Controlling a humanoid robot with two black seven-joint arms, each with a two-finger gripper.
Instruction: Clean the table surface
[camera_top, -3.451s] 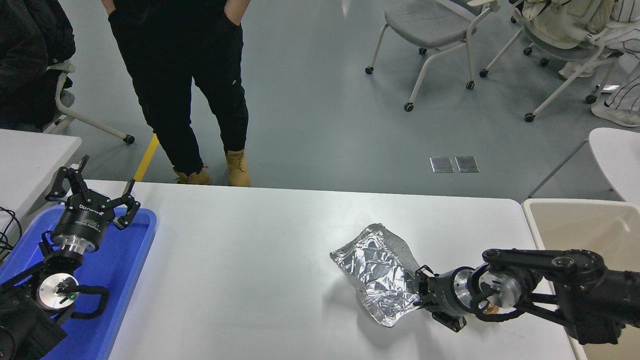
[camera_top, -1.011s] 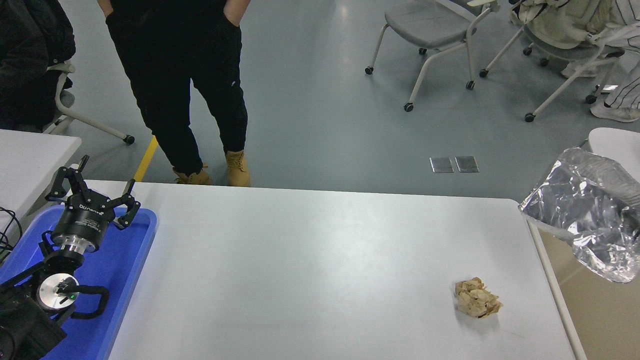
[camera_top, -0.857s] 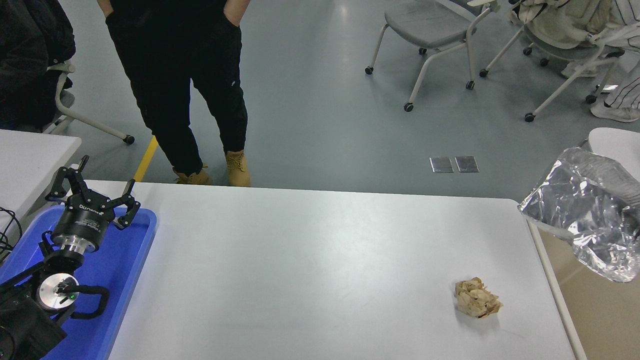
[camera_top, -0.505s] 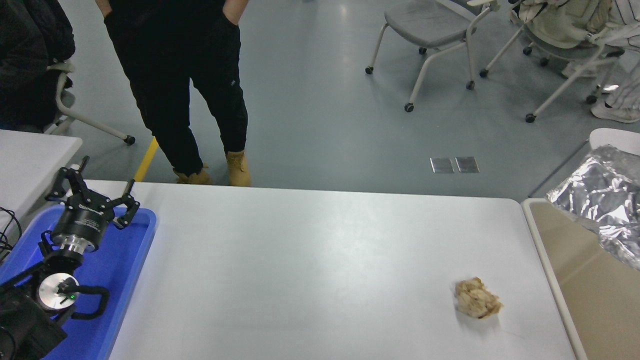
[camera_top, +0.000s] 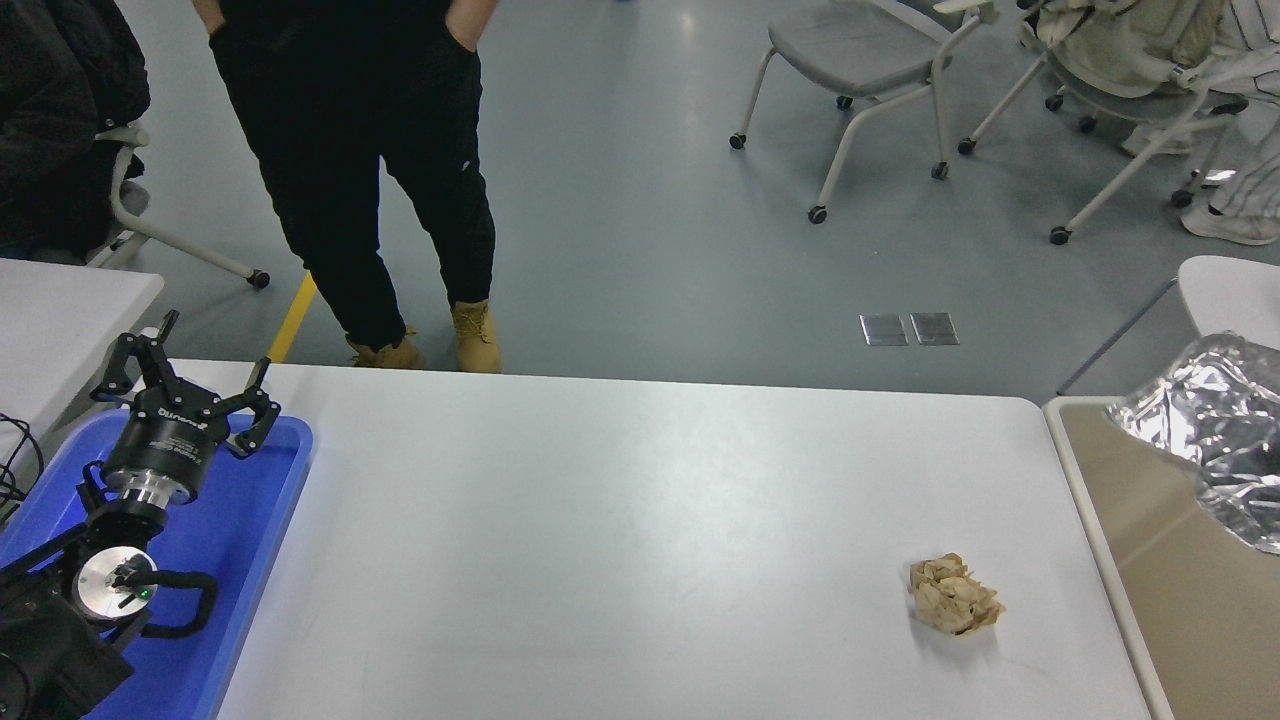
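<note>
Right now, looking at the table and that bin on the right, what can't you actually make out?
- Right hand: out of the head view, past the right edge, so its grip cannot be seen.
- Silver foil bag: cut off by the right edge; whether it is held or resting in the beige bin is unclear.
- Bin's bottom: cut off by the lower edge.
- Crumpled brown paper: its underside is hidden.

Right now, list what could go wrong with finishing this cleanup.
1. The silver foil bag sits over the beige bin near its far rim; it might catch there or spill out.
2. The crumpled brown paper on the table surface lies near the right edge; a clumsy grab could knock it off.
</note>
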